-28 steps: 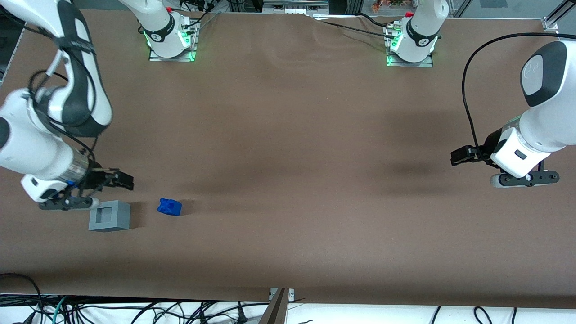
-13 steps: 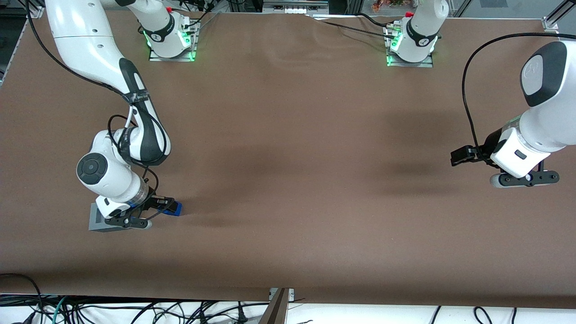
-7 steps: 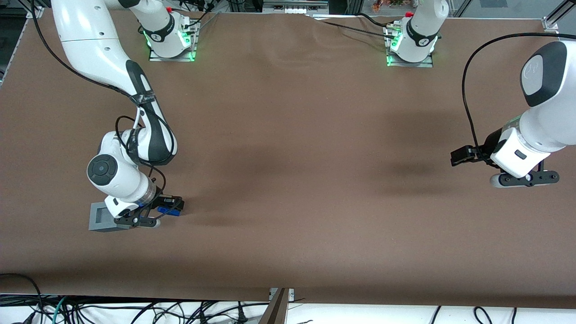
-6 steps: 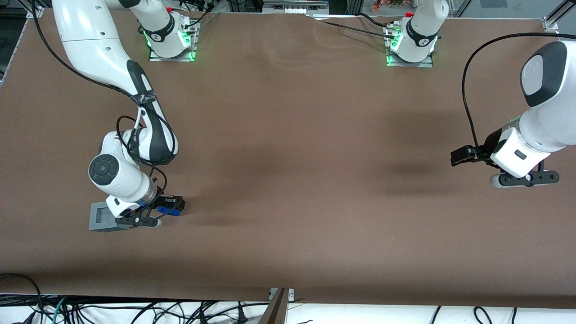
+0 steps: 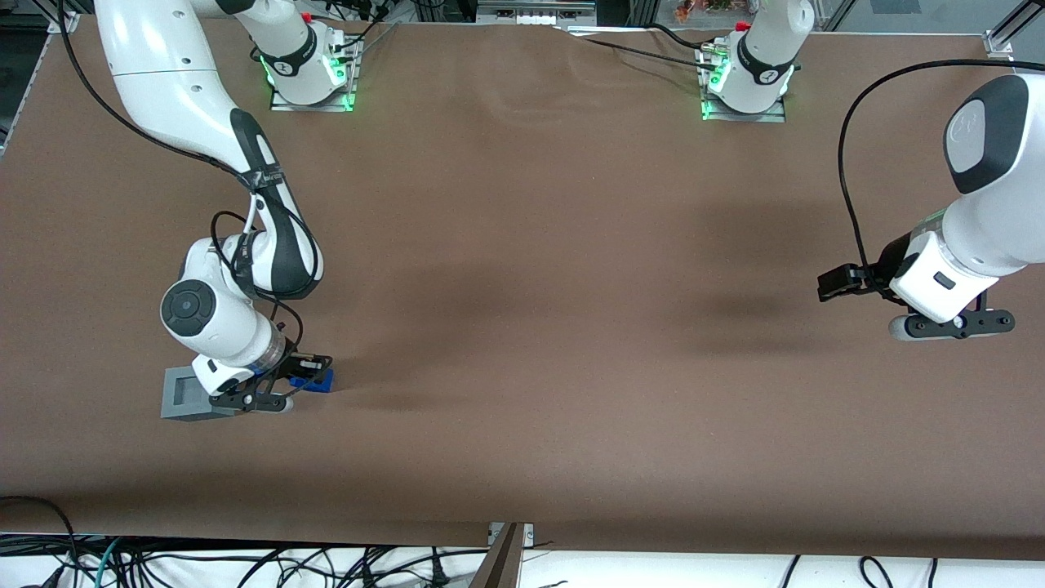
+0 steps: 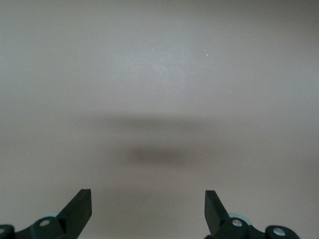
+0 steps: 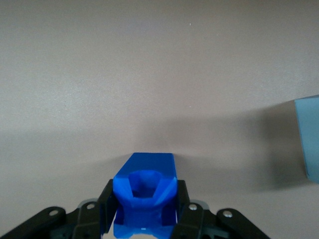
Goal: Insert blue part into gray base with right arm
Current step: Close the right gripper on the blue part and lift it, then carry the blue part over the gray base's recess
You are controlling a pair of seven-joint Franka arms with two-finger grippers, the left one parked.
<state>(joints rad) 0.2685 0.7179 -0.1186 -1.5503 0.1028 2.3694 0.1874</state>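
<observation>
The blue part [image 7: 144, 196], faceted glossy plastic with a hollowed end, is clamped between the black fingers [image 7: 105, 206] of the gripper [image 5: 306, 377]. The gray base [image 5: 181, 394], matte cube, is set just beside them on the brown worktop [image 5: 522, 327].

The brown desk [image 5: 571, 245] carries the gray base [image 5: 181, 396]; the hand [image 5: 306, 371] grips the blue part [image 5: 320, 379] just beside that base.

No readable text, labels or numbers anywhere.
</observation>
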